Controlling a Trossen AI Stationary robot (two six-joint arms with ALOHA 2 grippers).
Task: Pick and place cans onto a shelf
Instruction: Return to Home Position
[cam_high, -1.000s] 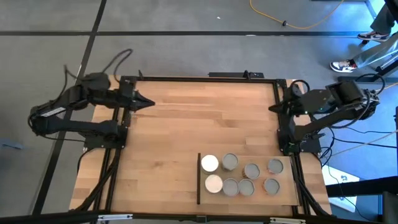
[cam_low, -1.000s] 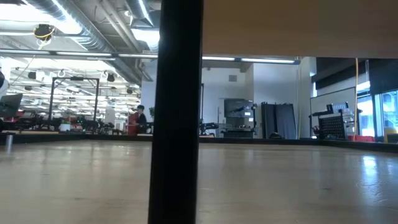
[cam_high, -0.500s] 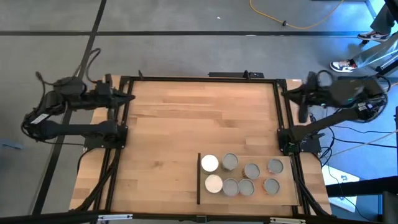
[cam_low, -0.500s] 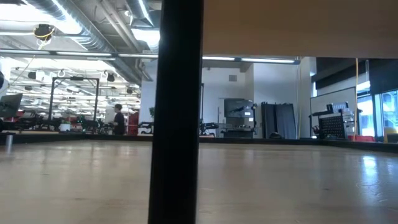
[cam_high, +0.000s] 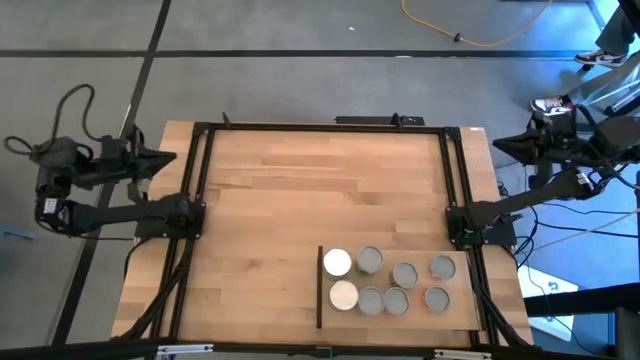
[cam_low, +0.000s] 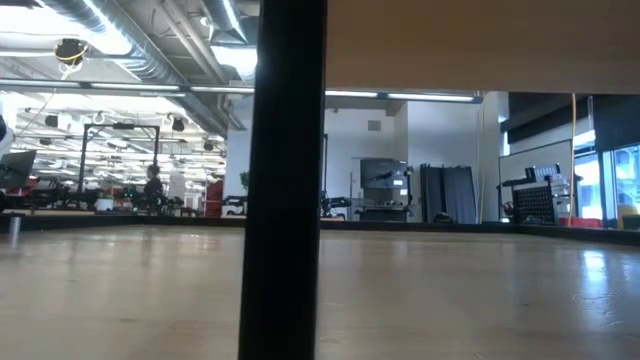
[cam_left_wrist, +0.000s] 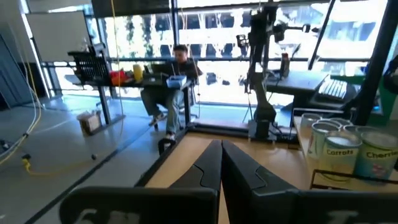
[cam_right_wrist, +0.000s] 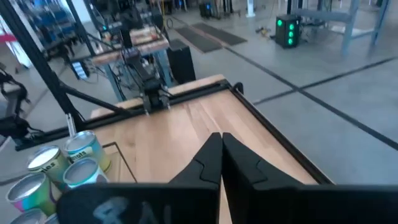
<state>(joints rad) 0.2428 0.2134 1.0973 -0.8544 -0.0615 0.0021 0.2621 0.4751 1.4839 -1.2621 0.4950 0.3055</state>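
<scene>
Jaws: both pairs closed, empty.
Left gripper (cam_high: 168, 157): just off the table's (cam_high: 300, 190) left edge, pointing inward.
Right gripper (cam_high: 500, 146): just off its right edge, pointing inward.
Cans (cam_high: 385, 282): eight, two white-topped, upright in two rows on the shelf (cam_high: 455, 318), lower right in the high view.

Eight cans (cam_high: 404, 274) clustered on shelf (cam_high: 400, 321), table (cam_high: 300, 190) lower-right corner.
</scene>
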